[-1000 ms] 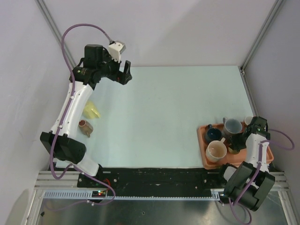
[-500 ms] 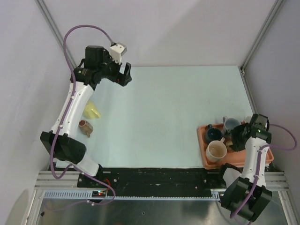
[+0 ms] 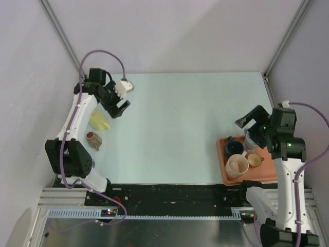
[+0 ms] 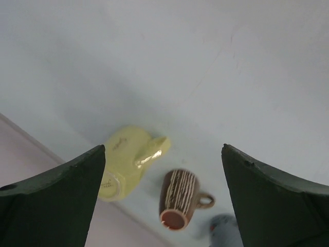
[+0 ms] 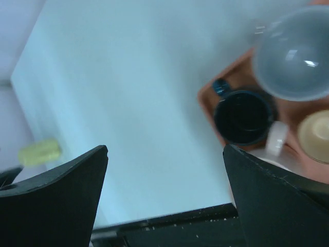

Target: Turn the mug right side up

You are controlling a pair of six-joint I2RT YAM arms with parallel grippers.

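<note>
- Broadly, the table [image 3: 180, 103] is split between two groups of mugs, one at the left edge and one at the right.
- At the right, an orange tray [image 3: 220, 154] is loaded with a cream mug [image 3: 237, 165], a dark blue mug [image 3: 234, 148], a grey mug [image 5: 295, 56] and a small yellowish cup [image 3: 253, 160]. All four are seen mouth-up, so that part is judged done.
- At the left, the yellow mug [image 3: 100, 121] is seen lying on its side near the table's edge. It is not yet righted.
- Just beside it, nearer the arm bases, the brown striped mug [image 3: 93, 140] is also found on its side, its mouth turned sideways.
- The left gripper [image 3: 120, 109] is held above the yellow mug with its fingers spread wide and nothing between them. No mug is touched.
- The right gripper [image 3: 248, 123] is raised over the tray's far end. Its fingers are parted and nothing is carried.
- At least two mugs are judged left to turn. A grasp on the yellow one is likely needed first.
</note>
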